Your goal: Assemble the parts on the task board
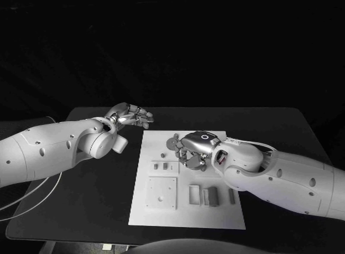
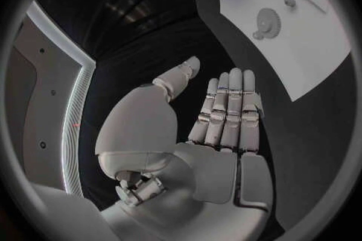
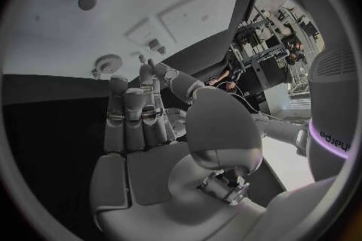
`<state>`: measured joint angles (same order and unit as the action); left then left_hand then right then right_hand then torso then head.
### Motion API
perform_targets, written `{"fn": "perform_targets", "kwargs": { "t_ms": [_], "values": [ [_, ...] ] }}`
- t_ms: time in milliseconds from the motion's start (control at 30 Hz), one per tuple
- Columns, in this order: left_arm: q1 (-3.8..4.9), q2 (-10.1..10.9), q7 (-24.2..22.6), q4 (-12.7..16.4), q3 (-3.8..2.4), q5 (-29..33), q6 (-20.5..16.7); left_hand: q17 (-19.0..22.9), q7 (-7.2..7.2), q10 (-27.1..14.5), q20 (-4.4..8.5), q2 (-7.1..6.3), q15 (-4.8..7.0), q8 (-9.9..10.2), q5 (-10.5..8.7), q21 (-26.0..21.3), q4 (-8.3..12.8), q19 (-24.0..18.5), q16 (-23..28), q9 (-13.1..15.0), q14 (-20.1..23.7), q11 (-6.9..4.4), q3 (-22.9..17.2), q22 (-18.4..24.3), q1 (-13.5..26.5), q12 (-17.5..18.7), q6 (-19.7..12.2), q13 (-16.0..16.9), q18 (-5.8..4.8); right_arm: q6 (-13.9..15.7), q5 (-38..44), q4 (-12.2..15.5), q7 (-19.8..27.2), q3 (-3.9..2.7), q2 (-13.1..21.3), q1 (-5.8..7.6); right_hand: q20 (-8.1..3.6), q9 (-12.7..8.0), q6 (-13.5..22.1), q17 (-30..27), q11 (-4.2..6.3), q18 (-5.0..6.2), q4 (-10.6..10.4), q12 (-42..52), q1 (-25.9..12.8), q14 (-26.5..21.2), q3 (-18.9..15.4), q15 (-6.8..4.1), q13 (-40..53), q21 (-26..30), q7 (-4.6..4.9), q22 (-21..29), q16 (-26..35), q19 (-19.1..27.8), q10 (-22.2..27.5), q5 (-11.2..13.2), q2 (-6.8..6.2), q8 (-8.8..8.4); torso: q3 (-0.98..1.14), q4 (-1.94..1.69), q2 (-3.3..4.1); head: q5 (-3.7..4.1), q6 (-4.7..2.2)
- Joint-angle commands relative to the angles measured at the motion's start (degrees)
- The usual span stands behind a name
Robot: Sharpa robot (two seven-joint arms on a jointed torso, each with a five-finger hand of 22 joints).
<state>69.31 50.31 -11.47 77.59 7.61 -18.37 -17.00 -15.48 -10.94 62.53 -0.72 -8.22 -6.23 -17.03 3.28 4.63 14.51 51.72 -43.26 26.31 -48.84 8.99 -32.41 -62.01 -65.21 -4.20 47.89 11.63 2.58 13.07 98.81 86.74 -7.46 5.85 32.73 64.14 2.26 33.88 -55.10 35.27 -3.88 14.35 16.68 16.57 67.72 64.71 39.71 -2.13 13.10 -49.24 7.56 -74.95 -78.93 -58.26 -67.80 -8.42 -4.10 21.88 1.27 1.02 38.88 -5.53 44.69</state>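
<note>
parts (image 1: 164, 166) lie loose on white board (image 1: 218, 219) mid desk (image 1: 89, 206): small pieces at upper area, square plate (image 1: 162, 192) and bars (image 1: 210, 196) lower down, gear (image 2: 268, 22) near board's far end. right hand (image 1: 191, 151) hovers over upper board, fingers curled, holds nothing. left hand (image 1: 130, 115) off board at far left corner, fingers extended, empty. risks: right hand descending palm-first could scatter small pieces; board unclamped, may slide on desk; right forearm (image 1: 294, 177) low over board edge, could sweep bars.

Task board (image 1: 189, 211) center hidden under right hand (image 1: 194, 151)
</note>
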Motion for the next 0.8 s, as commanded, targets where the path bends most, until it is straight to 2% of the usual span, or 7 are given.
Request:
{"fn": "perform_targets", "kwargs": {
  "t_ms": [33,200,333,633,733,800],
  "values": [
    [0.12,-0.17,-0.16,0.01,-0.04,0.36,0.07,-0.07,0.1,0.08,-0.01,0.0,-0.09,-0.12,-0.01,-0.32,0.06,0.51,0.32,-0.07,-0.49,-0.09,0.29,0.08,0.29,-0.13,-0.31,-0.08,0.41,-1.78,-0.38,-0.34,0.91,0.6,-1.07,-0.02,0.0,0.07,-4.37,-0.07,-0.13,0.65,0.04,-0.32,-0.34,0.0,0.21,-0.17,0.03,-0.13,-1.98,-0.88,0.27,-0.25,-0.11,-0.32,0.07,0.27,-0.09,0.0,0.03,-1.26,0.29],
    [0.14,-0.53,0.0,0.02,-0.03,0.36,0.05,-0.09,0.1,0.07,-0.01,-0.02,-0.09,-0.12,-0.01,-0.33,0.07,0.51,0.34,-0.08,-0.49,-0.08,0.29,0.09,0.28,-0.13,-0.31,-0.09,0.4,-1.85,-0.22,-0.93,1.27,2.26,-2.75,-0.09,0.0,0.09,-4.34,-0.06,-0.14,0.65,0.05,-0.37,-0.38,0.0,0.22,-0.16,0.03,-0.12,-1.96,-0.88,0.29,-0.24,-0.1,-0.31,0.11,0.24,0.05,-0.12,0.13,-2.02,0.58],
    [0.18,-0.71,0.09,0.08,-0.03,0.36,0.01,-0.12,0.1,0.06,-0.01,-0.07,-0.09,-0.13,-0.01,-0.35,0.08,0.5,0.37,-0.08,-0.48,-0.08,0.3,0.1,0.27,-0.12,-0.3,-0.09,0.39,-2.3,-0.1,-1.71,1.43,3.17,-3.55,-0.46,0.0,0.12,-4.31,-0.06,-0.15,0.65,0.05,-0.42,-0.42,-0.01,0.23,-0.14,0.02,-0.1,-1.95,-0.88,0.31,-0.22,-0.08,-0.31,0.16,0.2,0.09,-0.13,0.15,-2.92,0.92],
    [0.27,-1.06,0.25,-0.08,-0.03,0.36,0.07,-0.17,0.09,0.05,-0.01,-0.1,-0.1,-0.13,-0.01,-0.38,0.07,0.48,0.43,-0.08,-0.46,-0.06,0.31,0.12,0.27,-0.11,-0.3,-0.11,0.36,-3.37,-0.22,-1.52,1.94,3.75,-4.05,-1.49,0.0,0.18,-4.25,-0.05,-0.19,0.65,0.06,-0.53,-0.53,-0.04,0.23,-0.11,0.02,-0.05,-1.91,-0.87,0.37,-0.18,-0.05,-0.31,0.26,0.12,0.23,0.0,0.18,-4.33,2.14],
    [0.27,-1.13,0.27,-0.05,-0.03,0.36,0.12,-0.19,0.09,0.04,-0.01,-0.11,-0.1,-0.13,-0.01,-0.39,0.06,0.48,0.45,-0.08,-0.46,-0.06,0.31,0.12,0.28,-0.11,-0.3,-0.11,0.36,-3.63,-0.61,-1.53,2.15,4.29,-4.11,-1.76,0.01,0.2,-4.22,-0.05,-0.2,0.65,0.06,-0.57,-0.58,-0.05,0.23,-0.1,0.01,-0.04,-1.9,-0.87,0.39,-0.17,-0.03,-0.3,0.29,0.09,0.23,-0.03,0.16,-4.46,2.41],
    [0.27,-1.16,0.3,-0.05,-0.03,0.36,0.13,-0.2,0.09,0.04,-0.01,-0.11,-0.1,-0.13,-0.01,-0.4,0.05,0.48,0.45,-0.09,-0.46,-0.06,0.31,0.13,0.28,-0.1,-0.31,-0.12,0.35,-3.56,-0.71,-1.48,2.19,4.43,-4.09,-2.24,0.01,0.21,-4.21,-0.05,-0.21,0.65,0.06,-0.59,-0.62,-0.06,0.22,-0.09,0.01,-0.03,-1.89,-0.87,0.4,-0.16,-0.02,-0.3,0.31,0.07,0.21,-0.01,0.17,-4.4,2.5]
  ]
}}
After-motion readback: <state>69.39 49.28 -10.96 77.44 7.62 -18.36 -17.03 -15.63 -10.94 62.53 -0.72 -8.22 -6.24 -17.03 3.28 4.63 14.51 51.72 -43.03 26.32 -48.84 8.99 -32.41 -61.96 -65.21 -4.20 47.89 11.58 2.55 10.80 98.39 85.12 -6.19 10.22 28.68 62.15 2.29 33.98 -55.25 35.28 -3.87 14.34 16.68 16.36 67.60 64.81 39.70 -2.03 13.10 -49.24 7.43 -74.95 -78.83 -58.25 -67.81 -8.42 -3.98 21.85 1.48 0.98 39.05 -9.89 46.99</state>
